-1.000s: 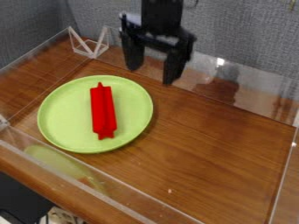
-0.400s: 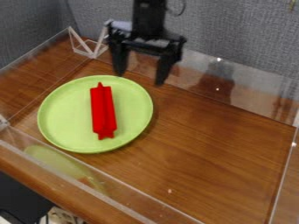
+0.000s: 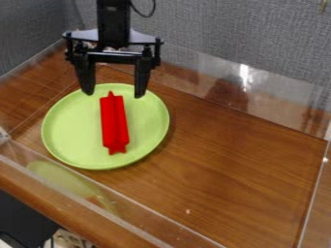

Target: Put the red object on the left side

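The red object (image 3: 112, 122), a long narrow bright-red bar with a raised ridge, lies lengthwise on the round lime-green plate (image 3: 72, 142) in the left half of the wooden table. My black gripper (image 3: 115, 85) hangs pointing down just above the bar's far end, over the plate's back edge. Its two fingers stand wide open, one on each side of the bar's line, with nothing between them. No contact with the bar shows.
Clear acrylic walls (image 3: 77, 189) fence the wooden table on every side. Their edges meet in a V at the back left corner. Bare wood (image 3: 239, 155) stretches to the right of the plate.
The gripper has travelled left and slightly toward the camera, from behind the plate's right edge to above the bar's far end, and rolled about its vertical line. It stayed open. The bar has not moved.
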### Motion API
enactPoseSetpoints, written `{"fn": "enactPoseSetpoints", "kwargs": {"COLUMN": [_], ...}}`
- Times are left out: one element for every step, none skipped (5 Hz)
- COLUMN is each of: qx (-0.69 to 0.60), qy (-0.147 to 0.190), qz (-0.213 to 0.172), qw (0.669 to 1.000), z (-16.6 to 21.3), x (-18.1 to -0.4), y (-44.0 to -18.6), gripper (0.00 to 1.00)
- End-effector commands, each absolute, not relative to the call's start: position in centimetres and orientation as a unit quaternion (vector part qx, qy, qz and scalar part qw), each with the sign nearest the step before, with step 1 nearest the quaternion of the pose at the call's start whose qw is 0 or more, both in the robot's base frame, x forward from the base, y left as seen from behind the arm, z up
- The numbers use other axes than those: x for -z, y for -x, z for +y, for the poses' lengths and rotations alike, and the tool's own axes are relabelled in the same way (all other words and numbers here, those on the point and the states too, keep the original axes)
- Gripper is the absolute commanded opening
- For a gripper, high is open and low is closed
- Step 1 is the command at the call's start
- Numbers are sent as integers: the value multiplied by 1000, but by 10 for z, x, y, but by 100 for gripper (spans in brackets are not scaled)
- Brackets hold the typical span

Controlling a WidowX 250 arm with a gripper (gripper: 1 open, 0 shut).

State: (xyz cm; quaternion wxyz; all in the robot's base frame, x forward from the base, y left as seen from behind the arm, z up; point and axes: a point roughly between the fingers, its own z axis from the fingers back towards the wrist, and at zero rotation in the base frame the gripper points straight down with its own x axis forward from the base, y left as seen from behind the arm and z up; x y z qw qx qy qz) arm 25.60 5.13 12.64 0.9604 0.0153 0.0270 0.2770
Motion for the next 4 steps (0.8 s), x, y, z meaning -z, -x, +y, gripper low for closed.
{"fn": "enactPoseSetpoints", "kwargs": {"qx": [-339, -348, -350, -337], "qy": [-15, -14, -16, -16], "qz": [1, -3, -5, -8], "qw": [941, 937, 936, 941], "z": [75, 61, 50, 54], "x": [-126, -108, -92, -75], "y": [-251, -252, -257, -267], "gripper": [100, 100, 100, 100]}}
